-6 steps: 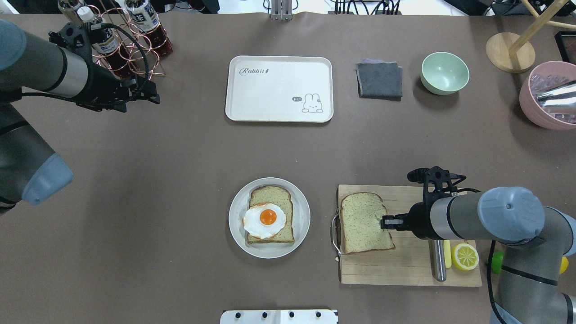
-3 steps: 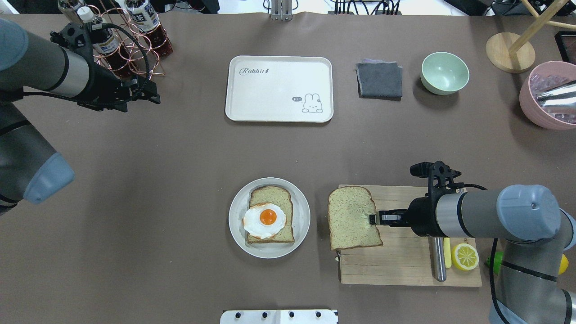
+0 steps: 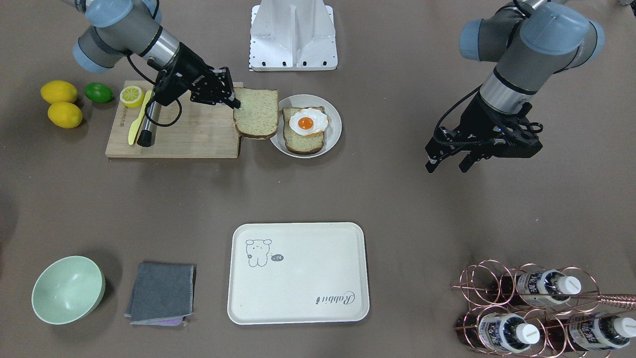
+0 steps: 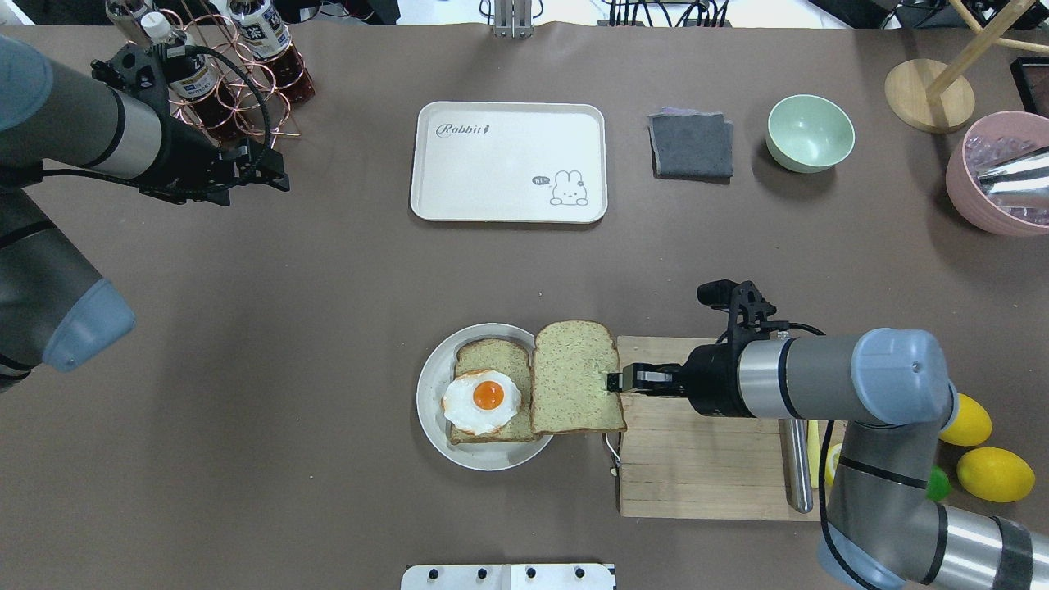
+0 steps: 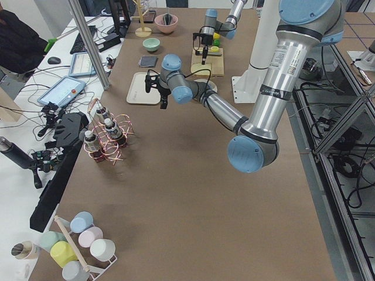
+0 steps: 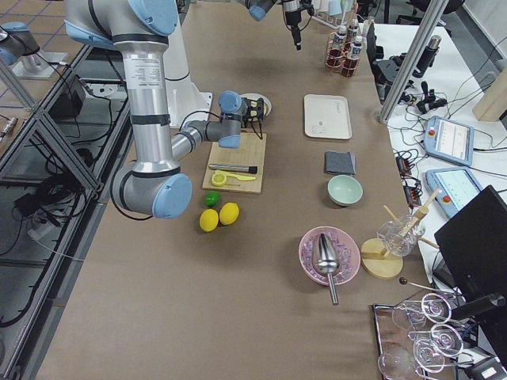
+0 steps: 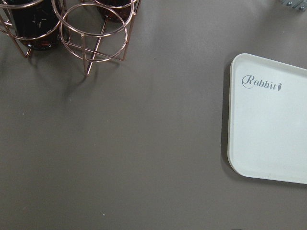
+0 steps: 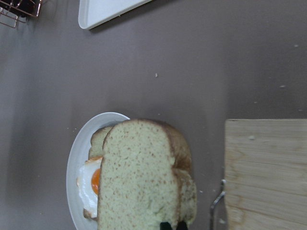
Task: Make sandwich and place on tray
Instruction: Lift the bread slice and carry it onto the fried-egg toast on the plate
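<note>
Beside the plate (image 4: 430,401), the right gripper (image 4: 613,380) apparently pinches a bread slice (image 4: 574,377), fingertips (image 8: 166,225) mostly hidden.

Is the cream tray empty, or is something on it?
Empty. The tray shows only its printed drawing and lettering in the overhead and front-facing views.
</note>
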